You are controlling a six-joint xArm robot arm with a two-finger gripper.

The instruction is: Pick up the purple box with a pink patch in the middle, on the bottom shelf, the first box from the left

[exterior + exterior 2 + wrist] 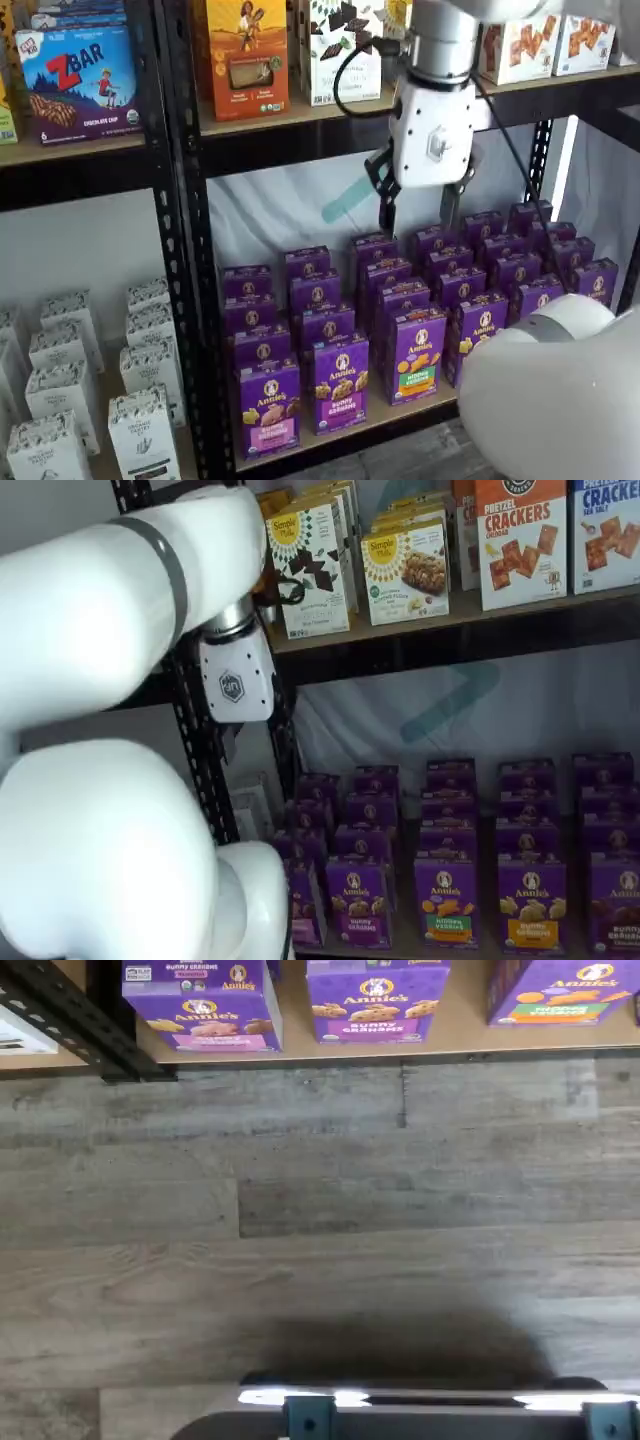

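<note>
Gripper hung in front of the bottom tier, nothing grasped yet.

Nearest in a shelf view, the white arm link is seen in front of the rack. Behind it, the gripper is held high in front of the purple rows, probably so the front boxes are cleared before descent; two black fingers show apart with a plain gap, nothing between them. Further back, the purple box with the pink patch is stood upright at the front edge of the bottom shelf, just beside the black upright, label faced outward. In the wrist view the same box is seen at the board's edge above grey floor planks.
</note>
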